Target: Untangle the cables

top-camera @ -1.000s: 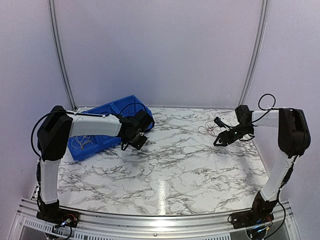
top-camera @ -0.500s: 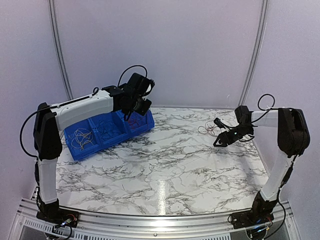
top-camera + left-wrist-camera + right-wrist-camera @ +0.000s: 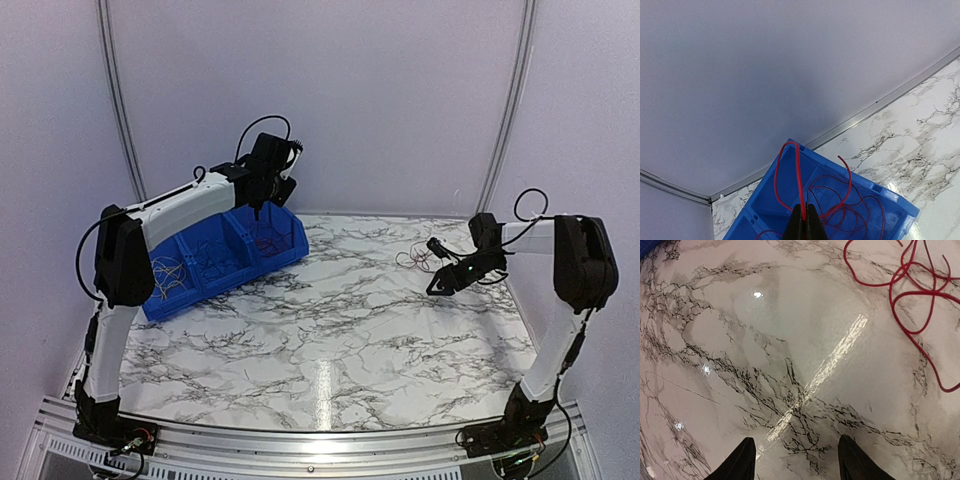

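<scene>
from above: my left fingers [image 3: 259, 207] hang high over the right-hand compartment of the blue bin [image 3: 225, 280]. they are pinched shut on a red cable [image 3: 263, 232] that trails down into that compartment. a second ago this arm lay low over the table [image 3: 330, 330] just in front of the bin; since then it has swung up and back toward the wall. the bin's other compartments hold thin pale wires [image 3: 165, 275] and dark wires [image 3: 208, 262]. on the far right, my right fingers [image 3: 440, 280] stand apart and empty, low over the table, exactly where they were a second ago. the loose tangle of cables [image 3: 416, 258] lies on the table just beside them, on the side toward the table's middle, and has not moved.

left wrist: the left fingers [image 3: 805, 225] are closed tip to tip on the red cable [image 3: 799, 172]. it rises in a narrow loop above them and falls back into the blue bin [image 3: 762, 200], where more red loops lie. behind the bin, the marble table [image 3: 925, 125] meets the pale wall [image 3: 765, 75].

right wrist: the right fingers [image 3: 742, 462] are spread with only bare table [image 3: 765, 340] between them. red loops of the tangle of cables [image 3: 910, 290] lie at the upper right, clear of the tips and untouched.
</scene>
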